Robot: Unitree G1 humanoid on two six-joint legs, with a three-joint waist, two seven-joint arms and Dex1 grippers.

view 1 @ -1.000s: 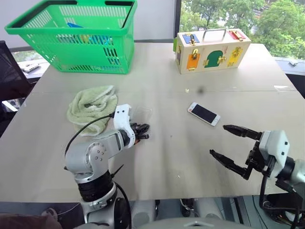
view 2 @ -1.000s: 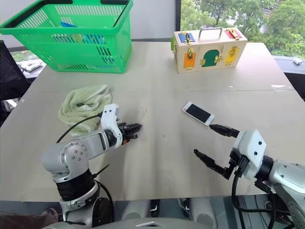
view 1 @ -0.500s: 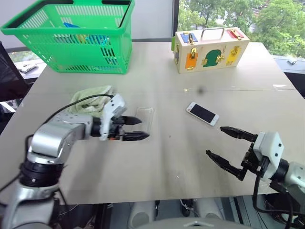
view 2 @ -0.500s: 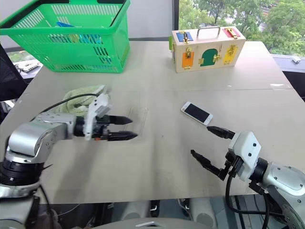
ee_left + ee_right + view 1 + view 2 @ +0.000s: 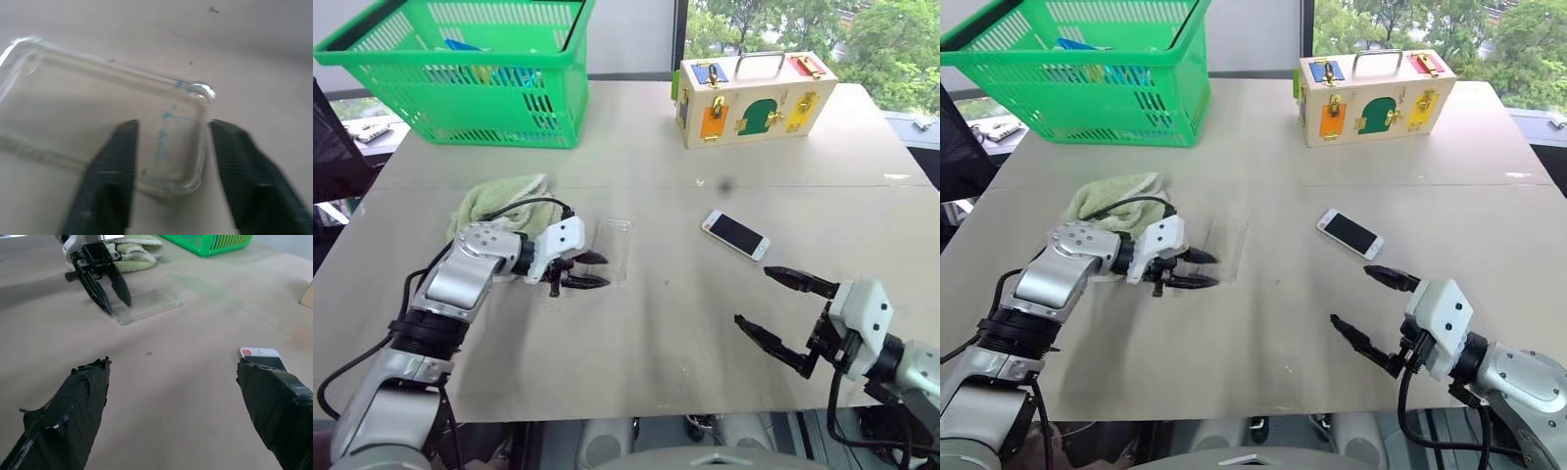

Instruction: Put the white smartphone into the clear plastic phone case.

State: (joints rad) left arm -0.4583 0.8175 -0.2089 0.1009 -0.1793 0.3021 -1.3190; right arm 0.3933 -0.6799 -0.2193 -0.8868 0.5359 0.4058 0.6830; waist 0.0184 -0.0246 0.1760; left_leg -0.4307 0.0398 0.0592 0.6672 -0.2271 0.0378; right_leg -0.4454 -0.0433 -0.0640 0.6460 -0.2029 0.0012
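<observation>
Left tool (image 5: 589,271), fingers narrowed since a moment ago, now straddles the near end of the clear plastic phone case (image 5: 613,251) mid-tabletop; right tool (image 5: 781,311) gapes wide, near the white smartphone (image 5: 735,235), unloaded.

The clear plastic phone case (image 5: 105,112) looks glossy and transparent. The white smartphone (image 5: 734,234) has a shiny black screen. The table (image 5: 646,333) is matt and smooth. A green towel (image 5: 499,206) is nubbly cloth; the basket (image 5: 460,69) is green plastic mesh.
</observation>
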